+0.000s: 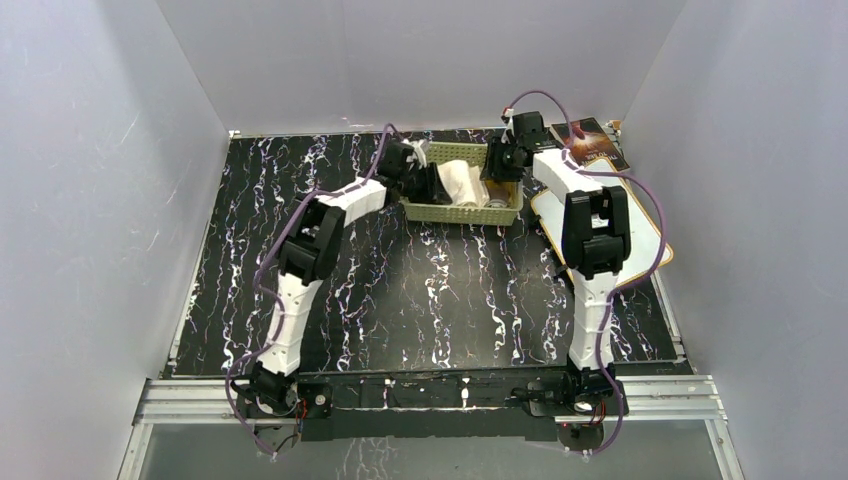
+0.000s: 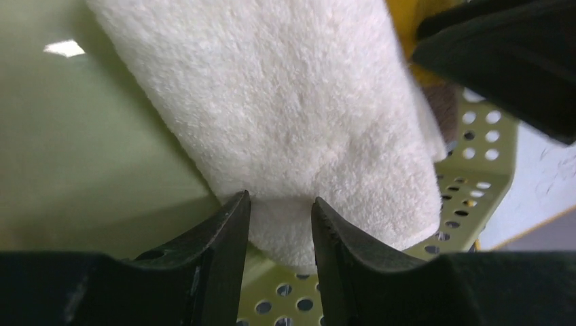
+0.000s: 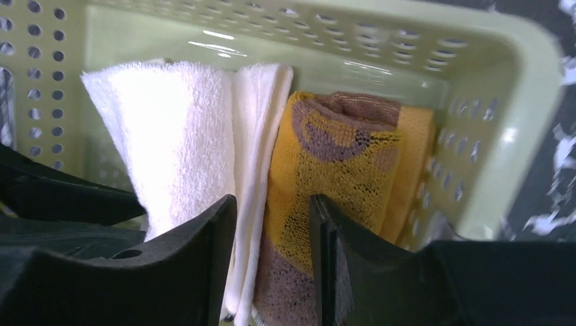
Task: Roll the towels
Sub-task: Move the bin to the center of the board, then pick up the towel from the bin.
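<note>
Left tool (image 2: 280,202) sits half-parted at the end of the rolled cream towel (image 2: 285,102), right tool (image 3: 272,204) likewise over the seam beside the mustard towel (image 3: 339,156) — whether either pinches cloth, I cannot tell. Both rolls lie in the green basket (image 3: 414,30), upper centre of the overhead view; let go fully, then lift straight out so nothing unrolls.

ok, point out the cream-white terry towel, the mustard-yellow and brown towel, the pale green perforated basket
cream-white terry towel (image 3: 180,136), right wrist, front face
mustard-yellow and brown towel (image 3: 339,156), right wrist, middle
pale green perforated basket (image 3: 523,122), right wrist, right rim
</note>
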Tool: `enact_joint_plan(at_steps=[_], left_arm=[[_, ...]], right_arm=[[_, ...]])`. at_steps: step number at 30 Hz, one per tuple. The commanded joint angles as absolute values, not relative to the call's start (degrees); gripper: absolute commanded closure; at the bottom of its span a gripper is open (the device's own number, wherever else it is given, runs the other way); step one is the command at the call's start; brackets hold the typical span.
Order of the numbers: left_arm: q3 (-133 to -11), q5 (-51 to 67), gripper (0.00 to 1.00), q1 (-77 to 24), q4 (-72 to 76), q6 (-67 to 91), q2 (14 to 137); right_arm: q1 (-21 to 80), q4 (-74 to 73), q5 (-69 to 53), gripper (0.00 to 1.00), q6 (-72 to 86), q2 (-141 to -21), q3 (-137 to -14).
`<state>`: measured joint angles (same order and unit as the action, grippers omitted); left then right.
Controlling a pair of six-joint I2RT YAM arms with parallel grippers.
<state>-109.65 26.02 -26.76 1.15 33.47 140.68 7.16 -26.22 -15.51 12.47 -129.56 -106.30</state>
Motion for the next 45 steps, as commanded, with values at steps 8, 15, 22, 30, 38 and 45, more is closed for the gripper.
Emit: enact_joint_plan(at_steps=[8, 15, 22, 30, 38, 45], left_arm=[[-64.1, 23.0, 0.59, -29.3, 7.3, 37.8, 109.4], [-63.4, 21.1, 0.52, -29.2, 2.2, 35.6, 99.9], [-65.6, 23.7, 0.50, -27.8, -2.1, 35.9, 96.7], [-64.3, 23.6, 0.50, -27.4, -4.9, 35.9, 96.2], [-64.4, 21.7, 0.51, -27.2, -7.2, 34.9, 99.2], [-64.0, 20.3, 0.67, -25.3, -5.6, 34.4, 103.5]], right_arm=[[19.1, -13.2, -6.5, 0.50, 14.7, -101.0, -82.5], [27.2, -21.1, -12.4, 0.54, 12.0, -102.6, -83.7], [28.6, -20.2, -12.9, 0.55, 12.0, -104.1, -81.8], [28.6, -22.5, -13.2, 0.53, 8.6, -109.9, -84.9], [28.6, -22.1, -14.2, 0.52, 7.9, -112.4, -84.6], [28.5, -22.6, -17.0, 0.59, 8.1, -113.1, -84.2]])
